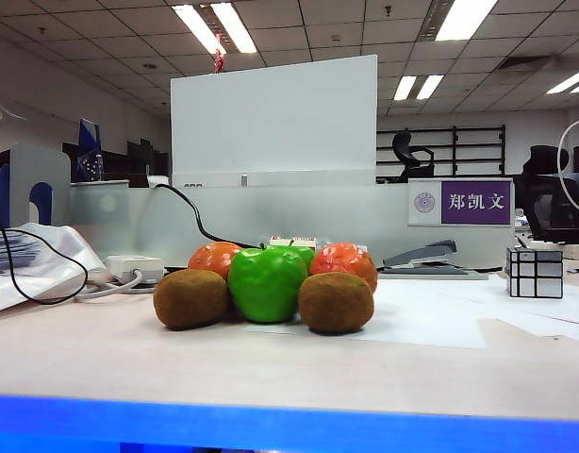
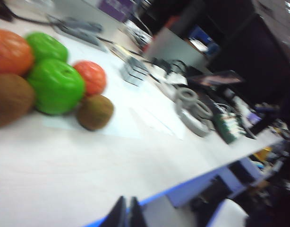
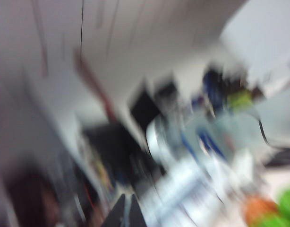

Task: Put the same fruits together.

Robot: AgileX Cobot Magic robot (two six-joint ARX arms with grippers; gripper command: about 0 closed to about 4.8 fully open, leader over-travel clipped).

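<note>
table (image 1: 129, 349): pale, bears every fruit in one tight cluster
apples (image 1: 267, 281): green, centre, one behind the other
oranges (image 1: 345, 260): rear, flanking the apples
kiwis (image 1: 336, 302): front, flanking
left end effector (image 2: 126, 213): tips nearly together, grasping nothing
right end effector (image 3: 126, 211): clenched, blurred, off the fruit

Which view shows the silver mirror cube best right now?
The exterior view: the silver mirror cube stands sharp on the table's right side. The left wrist view shows it small and blurred; the right wrist view is too blurred to tell.
</note>
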